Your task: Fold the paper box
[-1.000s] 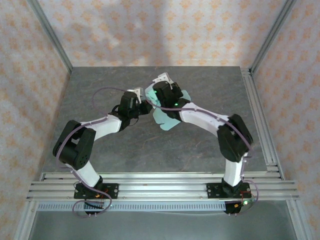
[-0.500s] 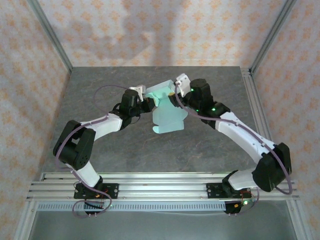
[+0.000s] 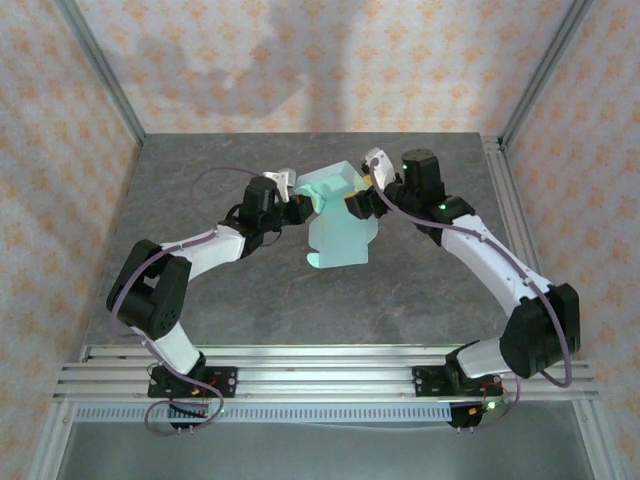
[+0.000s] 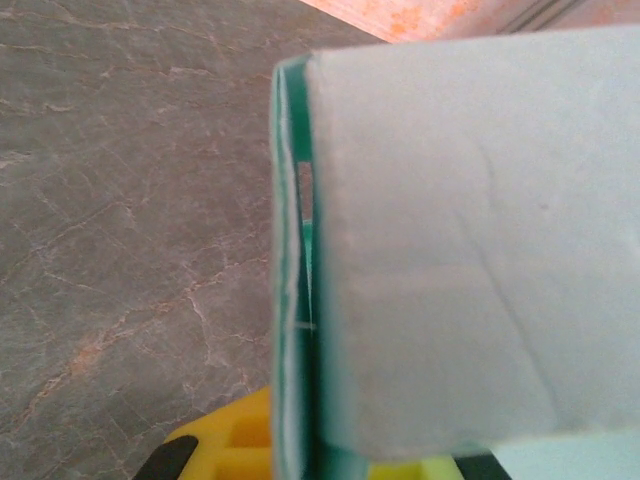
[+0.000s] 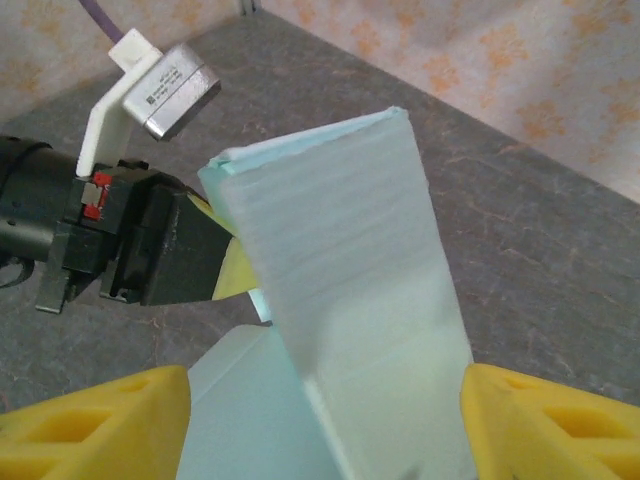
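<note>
A: Starting at the near side, what has been altered at the paper box?

B: The right end effector has been opened and drawn back to the right. Its yellow fingers are now spread either side of the raised panel.

A: And the left end effector?

B: It is kept clamped on the box's left edge, mid-bench. The upright panel is still held by the left end effector, so further flaps can be turned next.
</note>
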Motion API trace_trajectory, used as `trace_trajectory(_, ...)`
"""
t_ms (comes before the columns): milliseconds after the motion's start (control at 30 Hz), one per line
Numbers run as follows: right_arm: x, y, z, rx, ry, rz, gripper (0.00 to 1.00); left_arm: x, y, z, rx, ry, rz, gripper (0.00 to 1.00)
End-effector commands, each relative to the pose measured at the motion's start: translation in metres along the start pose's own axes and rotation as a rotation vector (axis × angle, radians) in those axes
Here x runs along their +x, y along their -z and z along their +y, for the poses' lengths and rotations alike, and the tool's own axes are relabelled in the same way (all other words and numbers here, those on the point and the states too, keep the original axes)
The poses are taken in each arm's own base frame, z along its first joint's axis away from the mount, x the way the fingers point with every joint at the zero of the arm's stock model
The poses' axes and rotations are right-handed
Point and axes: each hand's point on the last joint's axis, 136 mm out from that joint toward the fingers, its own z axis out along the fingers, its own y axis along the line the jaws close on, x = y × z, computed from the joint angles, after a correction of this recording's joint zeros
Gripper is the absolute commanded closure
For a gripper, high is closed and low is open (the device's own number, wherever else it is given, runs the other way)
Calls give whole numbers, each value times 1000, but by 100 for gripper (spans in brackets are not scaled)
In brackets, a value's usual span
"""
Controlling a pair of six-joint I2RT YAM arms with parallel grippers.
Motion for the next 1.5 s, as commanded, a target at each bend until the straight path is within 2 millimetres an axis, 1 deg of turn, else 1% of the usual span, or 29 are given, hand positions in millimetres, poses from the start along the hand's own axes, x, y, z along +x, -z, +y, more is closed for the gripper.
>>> trace_trajectory(0, -9, -1, 4, -56, 53, 9, 30, -10, 4, -24, 86, -70, -11, 100)
trace_trajectory(133, -9, -5, 5, -77, 59, 32, 35, -10, 5, -25, 89, -78, -6, 100)
trace_trajectory(267, -13, -1, 18, -148, 55, 26, 40, -11, 2, -21, 74, -63, -9, 100)
trace_trajectory(333, -12, 3, 28, -191, 56, 35, 40, -11, 0, -19, 64, -48, -10, 100)
trace_trajectory(400, -7, 4, 38, -223, 65, 63, 40, -12, -3, -12, 33, -27, -17, 100)
trace_trajectory(500, 1, 5, 50, -244, 86, 96, 40, -15, -8, -7, 28, 25, -23, 100)
trace_trajectory(567, 2, 7, 55, -247, 95, 95, 40, -13, -11, -7, 35, 41, -19, 100)
trace_trajectory(667, -2, 12, 57, -233, 102, 64, 40, -13, -15, -5, 38, 63, -17, 100)
trace_trajectory(800, -14, 19, 42, -126, 79, -13, 37, -12, -16, -7, 52, 60, -10, 100)
trace_trajectory(900, -23, 27, 30, -66, 30, -78, 36, -9, -15, -6, 50, 46, -4, 100)
trace_trajectory(1000, -32, 36, 12, 36, -35, -152, 35, -9, -11, -11, 73, 9, -7, 100)
trace_trajectory(1200, -49, 60, -6, 87, -155, -296, 34, -11, -3, -23, 116, -120, -8, 100)
trace_trajectory(1233, -50, 61, -11, 99, -184, -311, 34, -12, -1, -26, 127, -137, -9, 100)
trace_trajectory(1300, -51, 66, -28, 133, -277, -348, 35, -14, 1, -32, 150, -171, -8, 100)
trace_trajectory(1367, -50, 65, -44, 150, -372, -373, 35, -15, 2, -36, 158, -196, -5, 100)
trace_trajectory(1467, -38, 54, -55, 155, -435, -318, 36, -16, 3, -36, 144, -222, 15, 100)
